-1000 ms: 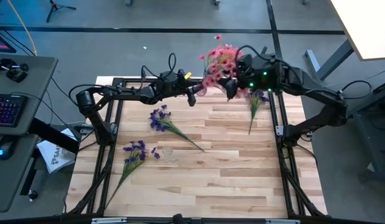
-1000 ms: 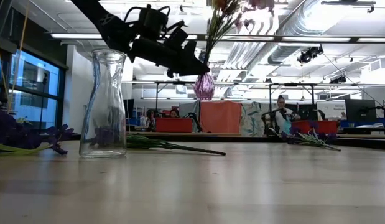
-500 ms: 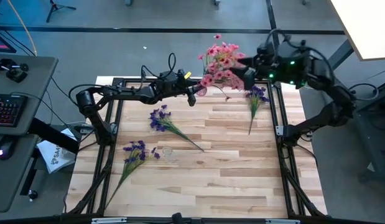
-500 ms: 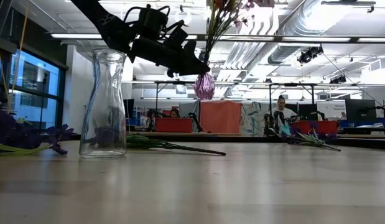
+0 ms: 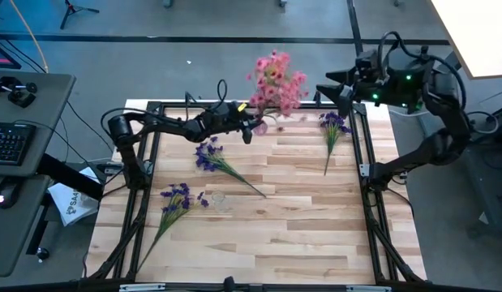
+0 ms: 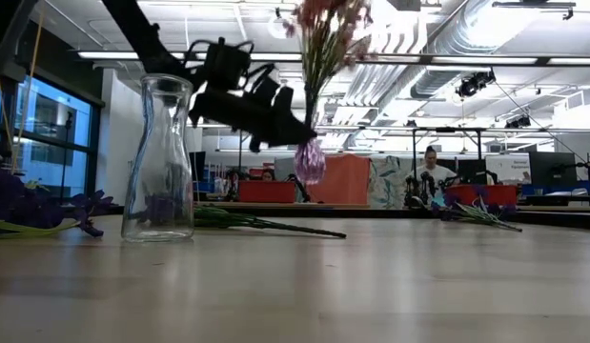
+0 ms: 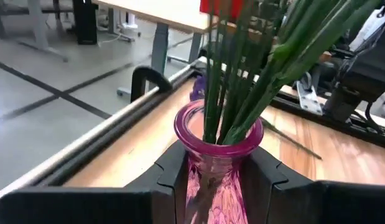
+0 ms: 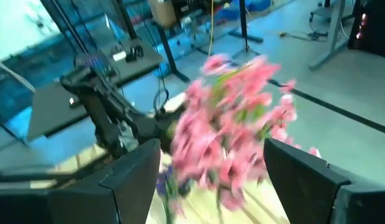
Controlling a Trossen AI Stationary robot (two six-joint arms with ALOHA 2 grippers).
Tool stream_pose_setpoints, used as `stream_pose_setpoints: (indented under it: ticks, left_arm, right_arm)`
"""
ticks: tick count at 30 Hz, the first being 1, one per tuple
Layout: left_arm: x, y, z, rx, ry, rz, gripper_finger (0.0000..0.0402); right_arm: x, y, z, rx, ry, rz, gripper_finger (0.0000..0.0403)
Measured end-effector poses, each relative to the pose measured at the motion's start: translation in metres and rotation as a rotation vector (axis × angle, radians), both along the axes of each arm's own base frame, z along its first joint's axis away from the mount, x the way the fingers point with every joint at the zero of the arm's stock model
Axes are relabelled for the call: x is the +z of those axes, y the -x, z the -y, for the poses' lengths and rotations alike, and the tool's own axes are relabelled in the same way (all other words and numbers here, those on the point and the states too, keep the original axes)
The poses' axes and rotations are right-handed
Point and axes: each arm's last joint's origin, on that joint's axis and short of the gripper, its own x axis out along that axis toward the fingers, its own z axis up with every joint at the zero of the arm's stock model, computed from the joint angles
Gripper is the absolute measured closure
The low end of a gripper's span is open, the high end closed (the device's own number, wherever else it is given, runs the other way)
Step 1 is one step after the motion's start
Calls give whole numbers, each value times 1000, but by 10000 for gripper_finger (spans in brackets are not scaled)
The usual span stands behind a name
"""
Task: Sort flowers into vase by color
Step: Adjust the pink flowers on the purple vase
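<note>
Gripping pink vase [image 7: 218, 163]: left end effector [image 7: 218, 186].

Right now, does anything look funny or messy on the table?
Three purple flower sprays lie loose on the table, none in the clear vase. The left gripper holds the pink vase in the air.

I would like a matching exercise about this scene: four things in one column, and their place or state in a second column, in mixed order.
Things:
1. pink flowers
2. clear glass vase
3. right gripper
4. purple flowers

Places or states:
A. open, holding nothing
B. lying on the table
C. standing in the pink vase held by the left gripper
D. upright, with nothing inside

Pairs: 1-C, 2-D, 3-A, 4-B
</note>
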Motion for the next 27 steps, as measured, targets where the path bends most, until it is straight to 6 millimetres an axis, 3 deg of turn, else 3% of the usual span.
stream_pose_setpoints:
  ticks: [6,15,27]
  left_arm:
    - [-19,-3,4,21,-68,-63,316]
    - [-39,-24,-11,98,-242,-106,312]
    - [-43,-38,-18,103,-255,-90,261]
  right_arm:
    - [-6,9,-8,-25,1,-80,123]
    - [-8,8,-16,-19,-33,-76,123]
    - [-8,7,-23,-30,-41,-69,123]
